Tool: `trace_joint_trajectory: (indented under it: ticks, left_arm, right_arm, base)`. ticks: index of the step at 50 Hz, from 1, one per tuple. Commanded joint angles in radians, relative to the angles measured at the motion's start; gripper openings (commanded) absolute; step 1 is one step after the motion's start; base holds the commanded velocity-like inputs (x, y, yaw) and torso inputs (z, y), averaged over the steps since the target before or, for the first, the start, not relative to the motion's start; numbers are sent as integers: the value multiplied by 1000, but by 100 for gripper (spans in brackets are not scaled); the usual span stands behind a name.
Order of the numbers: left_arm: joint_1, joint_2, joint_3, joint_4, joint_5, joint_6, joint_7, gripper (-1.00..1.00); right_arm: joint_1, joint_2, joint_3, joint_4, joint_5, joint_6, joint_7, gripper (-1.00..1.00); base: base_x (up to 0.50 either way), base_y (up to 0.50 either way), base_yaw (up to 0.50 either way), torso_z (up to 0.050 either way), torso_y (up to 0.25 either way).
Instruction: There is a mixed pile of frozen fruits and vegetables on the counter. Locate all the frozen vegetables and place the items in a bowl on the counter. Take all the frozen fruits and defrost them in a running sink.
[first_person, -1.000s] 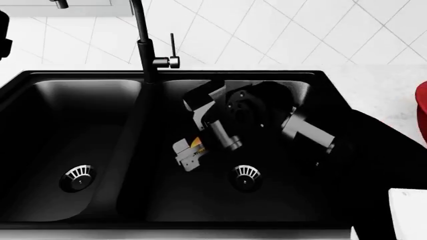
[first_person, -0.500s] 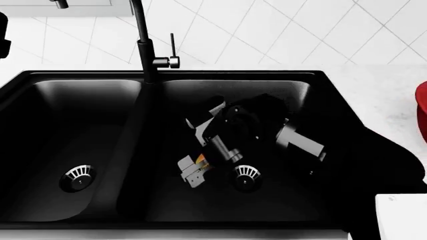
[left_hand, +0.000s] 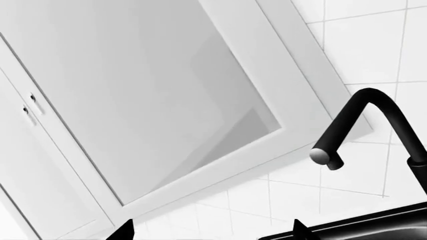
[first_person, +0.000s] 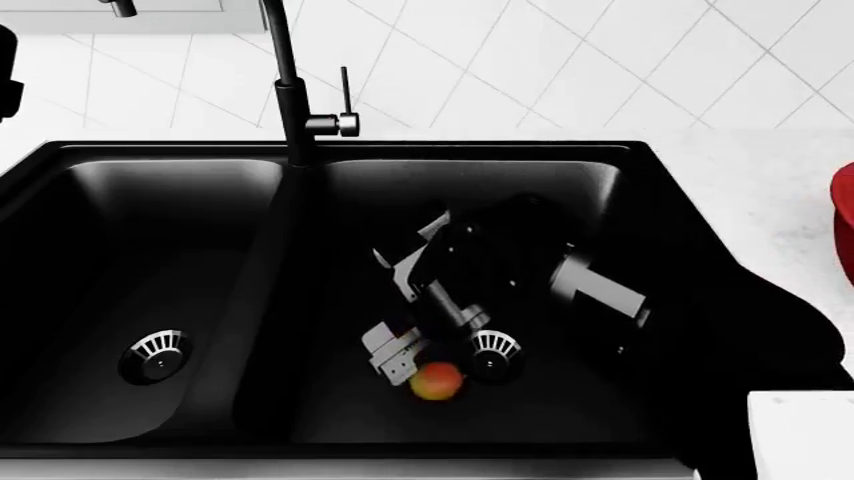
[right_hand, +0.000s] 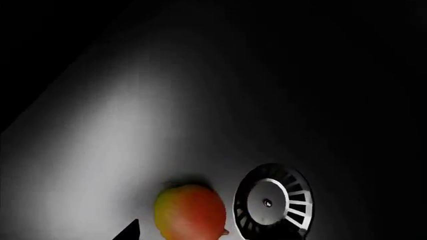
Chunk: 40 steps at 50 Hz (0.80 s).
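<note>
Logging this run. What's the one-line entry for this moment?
mango: on right basin floor, beside drain | right gripper: open, above it | faucet: no water seen

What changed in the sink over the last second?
The right gripper came down toward the right basin's drain and let go of the mango, which now lies on the sink floor beside that drain. The faucet and the left drain are unchanged.

I count one mango-like fruit (first_person: 437, 381), one black sink (first_person: 200, 155) with two basins and two silver drains (first_person: 158, 352), one faucet (first_person: 283, 80), one red bowl (first_person: 843, 225) at the edge, and one of my grippers (first_person: 400, 362).
</note>
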<state>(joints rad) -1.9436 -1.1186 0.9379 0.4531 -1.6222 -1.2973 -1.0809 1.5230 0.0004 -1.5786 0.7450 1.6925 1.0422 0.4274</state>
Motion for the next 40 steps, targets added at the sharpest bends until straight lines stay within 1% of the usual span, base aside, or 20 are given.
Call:
trace_joint_trajectory:
  ticks: [1,8,14,20,25,32,40]
  left_arm:
    - [3,-6,-1,1,7,4,7,100]
    - [-5,-7,-3,0,-2,-2,4,100]
    - [-8,-9,-5,-1,2,-2,9,100]
    - [-11,-5,-5,-2,-1,-4,6,100]
    - [-7,-6,-5,-1,14,1,18,100]
    - [7,-20,-6,6,36,16,35,100]
    - [7,-7,-8,14,39,25,42,100]
  right_arm:
    - [53,30,32,-46,11,-6,39,100]
    - [115,141,96,-237,83,7,161,100]
    - [185,244,129,-408,207,76,340,100]
    - [254,320,165,-568,290,106,430,100]
    - [281,394,218,-700,331,76,481,100]
    - [298,535,314,-921,341,17,521,100]
    - [285,662,403,-1122,342,-57,564,100]
  base:
    - [0,0,0,0,0]
    - [0,0,0,0,0]
    - [0,0,0,0,0]
    - [0,0,0,0,0]
    - [0,0,0,0,0]
    - [0,0,0,0,0]
    - [0,0,0,0,0]
